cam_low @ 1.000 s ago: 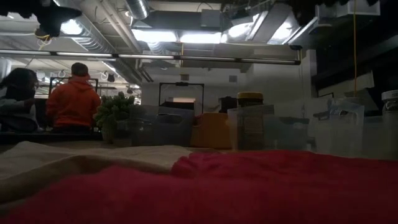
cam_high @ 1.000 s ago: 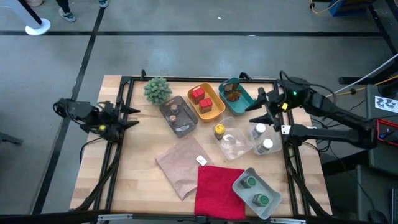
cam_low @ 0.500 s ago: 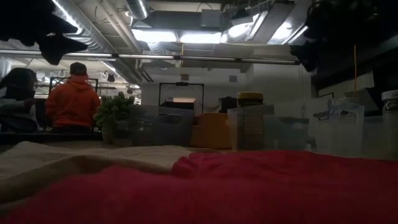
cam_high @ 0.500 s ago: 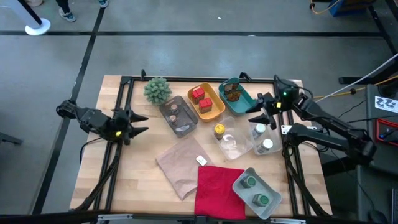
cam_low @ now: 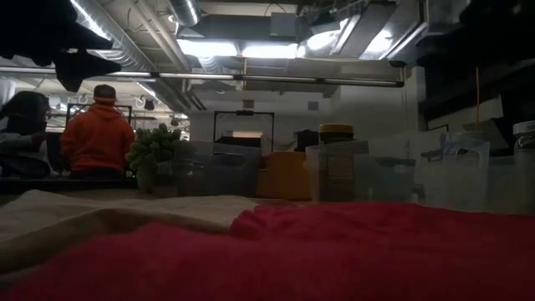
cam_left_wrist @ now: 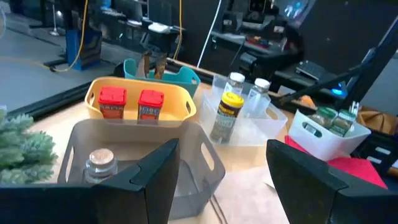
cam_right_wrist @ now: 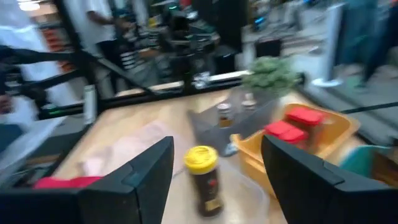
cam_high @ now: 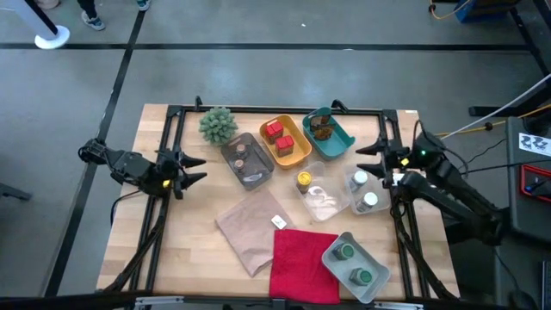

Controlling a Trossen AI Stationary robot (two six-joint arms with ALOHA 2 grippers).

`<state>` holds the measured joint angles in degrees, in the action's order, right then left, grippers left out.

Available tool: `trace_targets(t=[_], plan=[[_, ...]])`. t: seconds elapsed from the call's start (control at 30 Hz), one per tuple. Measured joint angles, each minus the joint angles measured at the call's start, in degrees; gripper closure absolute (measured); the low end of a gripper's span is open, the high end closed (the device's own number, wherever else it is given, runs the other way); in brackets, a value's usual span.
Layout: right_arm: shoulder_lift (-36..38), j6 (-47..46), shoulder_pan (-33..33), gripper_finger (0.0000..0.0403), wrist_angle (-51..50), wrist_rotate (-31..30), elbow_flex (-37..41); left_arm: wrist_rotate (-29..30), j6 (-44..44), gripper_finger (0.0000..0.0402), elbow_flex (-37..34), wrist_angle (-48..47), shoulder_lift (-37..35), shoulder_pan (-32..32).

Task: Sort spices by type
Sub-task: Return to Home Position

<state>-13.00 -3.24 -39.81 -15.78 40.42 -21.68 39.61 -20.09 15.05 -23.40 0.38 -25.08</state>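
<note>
The left gripper (cam_high: 191, 169), spread wide and empty, holds at the table's (cam_high: 185, 245) left edge, the spices (cam_high: 274, 131) sit grouped by type in mid-table trays (cam_high: 298, 155), and the right gripper (cam_high: 367, 162), equally wide, has pulled back off the teal tray (cam_high: 342, 142), so sorting looks finished.

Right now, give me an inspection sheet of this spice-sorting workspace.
Surface: wooden table, partly under a red cloth and a tan cloth.
Job's things: red tins in the yellow tray; brown jars in the gray bin; green-capped jars in the white bin; yellow-capped jar and white-capped jars in the clear trays; teal tray's brown contents unclear.
Clutter: green plant; small card.
Grippers: left gripper at the table's left side, right gripper at its right side; fingers open, empty.
Cables: light cable on the floor past the right arm.
Surroundings: person in an orange top beyond the table.
</note>
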Motion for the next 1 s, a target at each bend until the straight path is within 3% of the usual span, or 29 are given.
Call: trace_targets(t=[0.1, 0.27, 0.37, 0.53, 0.83, 1.0], plan=[[5.5, -0.2, 0.0, 0.016, -0.3, -3.4, 2.7, 0.2, 0.4, 0.0176, 0.0, 0.7, 0.0, 0.0], [12.9, -2.7, 0.0, 0.016, -0.2, -3.4, 6.5, 0.7, -0.1, 0.0176, 0.0, 0.6, 0.0, 0.0], [12.8, -3.2, 0.1, 0.016, -0.7, -2.2, 7.9, 0.7, -0.2, 0.0176, 0.0, 0.7, 0.0, 0.0], [12.9, -3.2, 0.1, 0.016, 0.6, -5.5, 10.7, 1.3, -0.5, 0.0176, 0.0, 0.7, 0.0, 0.0], [12.9, -4.4, 0.0, 0.016, 17.6, -8.3, 19.8, 1.5, -0.3, 0.0176, 0.0, 0.7, 0.0, 0.0], [12.7, -2.4, 0.1, 0.016, 19.7, -12.0, 20.7, 1.7, -0.3, 0.0176, 0.0, 0.5, 0.0, 0.0]])
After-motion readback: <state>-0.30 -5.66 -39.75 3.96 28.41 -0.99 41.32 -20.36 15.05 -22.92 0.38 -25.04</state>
